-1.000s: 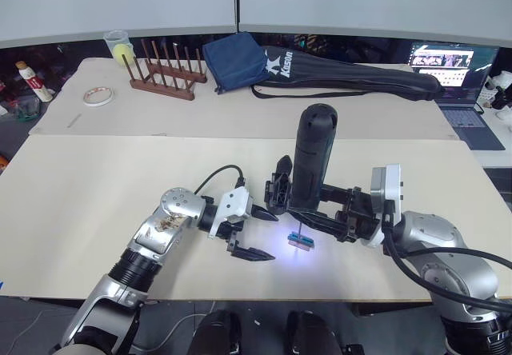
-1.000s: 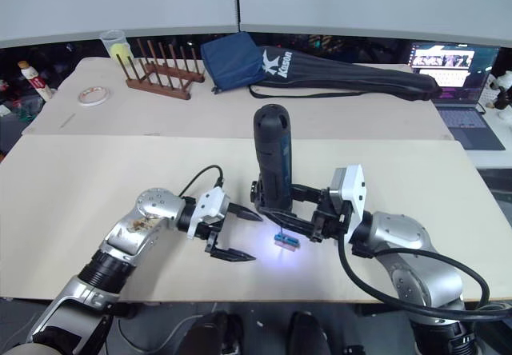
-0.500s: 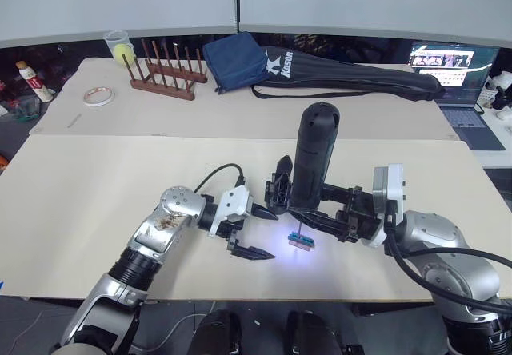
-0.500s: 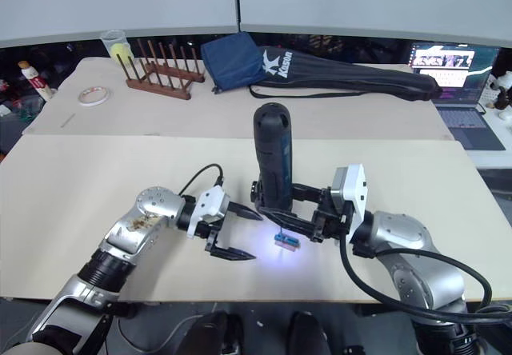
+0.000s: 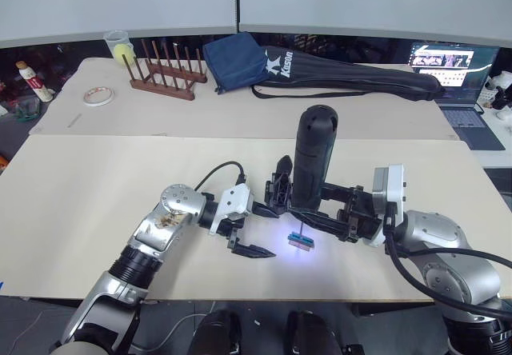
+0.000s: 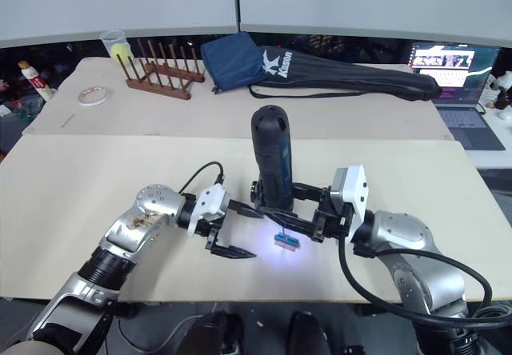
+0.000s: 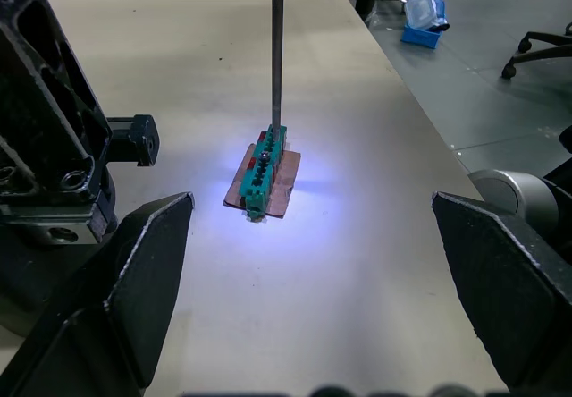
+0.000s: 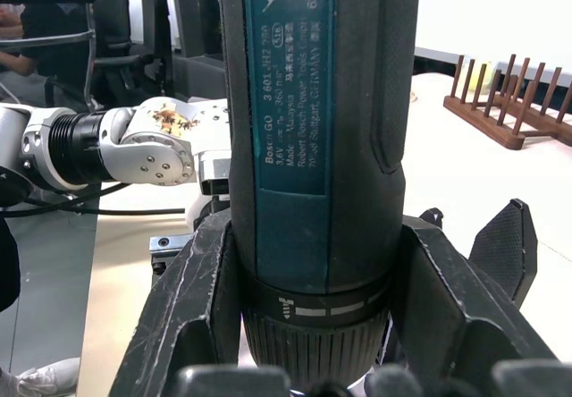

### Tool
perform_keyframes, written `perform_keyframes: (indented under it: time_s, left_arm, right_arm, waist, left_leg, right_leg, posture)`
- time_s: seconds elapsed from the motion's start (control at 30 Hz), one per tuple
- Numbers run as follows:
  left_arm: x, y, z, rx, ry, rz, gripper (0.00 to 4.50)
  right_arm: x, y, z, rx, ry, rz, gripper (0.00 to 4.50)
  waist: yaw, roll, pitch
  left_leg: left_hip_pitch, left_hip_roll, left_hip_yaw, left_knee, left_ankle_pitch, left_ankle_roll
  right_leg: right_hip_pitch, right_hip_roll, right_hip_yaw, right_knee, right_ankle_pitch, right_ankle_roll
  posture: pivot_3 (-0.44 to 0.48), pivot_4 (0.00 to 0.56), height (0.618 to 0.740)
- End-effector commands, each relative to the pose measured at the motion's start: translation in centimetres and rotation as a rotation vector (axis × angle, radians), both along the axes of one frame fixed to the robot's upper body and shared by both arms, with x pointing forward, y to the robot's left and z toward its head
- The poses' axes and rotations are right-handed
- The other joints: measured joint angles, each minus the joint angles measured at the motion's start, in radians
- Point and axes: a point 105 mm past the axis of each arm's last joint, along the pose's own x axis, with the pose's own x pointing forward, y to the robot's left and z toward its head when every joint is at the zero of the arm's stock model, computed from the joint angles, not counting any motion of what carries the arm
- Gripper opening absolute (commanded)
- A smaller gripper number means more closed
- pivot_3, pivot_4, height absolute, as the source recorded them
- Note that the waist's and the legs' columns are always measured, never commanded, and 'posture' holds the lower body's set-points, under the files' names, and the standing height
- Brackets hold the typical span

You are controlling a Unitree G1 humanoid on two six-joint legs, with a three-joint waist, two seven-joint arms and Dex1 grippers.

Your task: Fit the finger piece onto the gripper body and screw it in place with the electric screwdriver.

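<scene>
The electric screwdriver (image 5: 314, 159), a thick dark blue-black cylinder with a matt plastic casing, stands near upright at the middle of the pale beige table (image 5: 96, 179), its long axis vertical, butt up and thin metal bit (image 7: 277, 48) pointing straight down. The right gripper (image 5: 320, 211) has its black ribbed fingers clamped round the lower barrel. The bit's tip meets a tiny green-and-red block (image 5: 302, 239) lying flat in a pool of white light. At nine o'clock from it, the left gripper (image 5: 254, 232) hovers with its pointed black fingers spread wide, holding nothing. The small blocky black gripper body (image 5: 280, 191) sits just behind the screwdriver, its finger pointing toward twelve o'clock. The right wrist view adds the printed teal label (image 8: 284, 102); the left wrist view adds the block's row of studs.
</scene>
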Motion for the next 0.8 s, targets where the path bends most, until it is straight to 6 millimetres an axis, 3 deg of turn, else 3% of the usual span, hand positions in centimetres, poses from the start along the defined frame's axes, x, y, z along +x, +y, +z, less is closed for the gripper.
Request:
perform_keyframes:
  time_s: [0.03, 0.8]
  left_arm:
    - [0.02, -0.2, 0.92, -0.018, -0.035, -0.016, 4.5]
    - [0.08, -0.31, 0.98, -0.022, -0.037, -0.015, 4.5]
  right_arm:
    - [-0.68, 0.15, 1.53, 0.028, -0.084, 0.02, 1.91]
    - [0.01, -0.1, 0.82, 0.007, -0.086, -0.012, 1.91]
  waist:
    - [0.0, 0.0, 0.0]
    - [0.0, 0.0, 0.0]
  left_leg:
    - [0.0, 0.0, 0.0, 0.0, 0.0, 0.0]
    - [0.0, 0.0, 0.0, 0.0, 0.0, 0.0]
  right_leg:
    - [0.0, 0.0, 0.0, 0.0, 0.0, 0.0]
    - [0.0, 0.0, 0.0, 0.0, 0.0, 0.0]
  posture:
    - [0.0, 0.15, 0.74]
    - [0.0, 0.15, 0.74]
